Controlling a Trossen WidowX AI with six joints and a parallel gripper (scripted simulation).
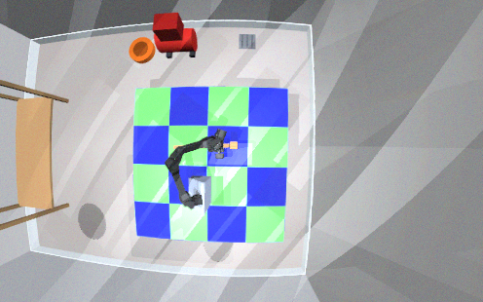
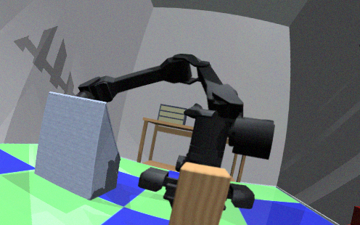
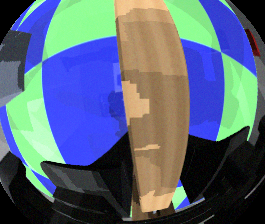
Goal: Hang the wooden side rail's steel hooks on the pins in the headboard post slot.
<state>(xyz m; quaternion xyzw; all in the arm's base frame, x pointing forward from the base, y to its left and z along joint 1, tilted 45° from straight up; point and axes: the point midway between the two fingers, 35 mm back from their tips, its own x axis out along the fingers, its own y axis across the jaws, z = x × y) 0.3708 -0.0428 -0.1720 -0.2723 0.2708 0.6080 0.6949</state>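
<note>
The wooden side rail runs from the top of the wrist view down between the fingers. In the top view its far part shows just right of the gripper. My gripper is shut on the rail close to its near end, just left of the post in the top view. The headboard post stands upright; in the exterior view it hides the rail and much of the fingers. The steel hooks, slot and pins cannot be made out. Whether the hooks sit on the pins, and whether the far end touches the table, cannot be told.
The arm's grey wedge-shaped base stand stands on the blue and green checkered surface. A red machine and an orange ring-shaped tub lie beyond its top edge in the top view. A wooden table is at the left.
</note>
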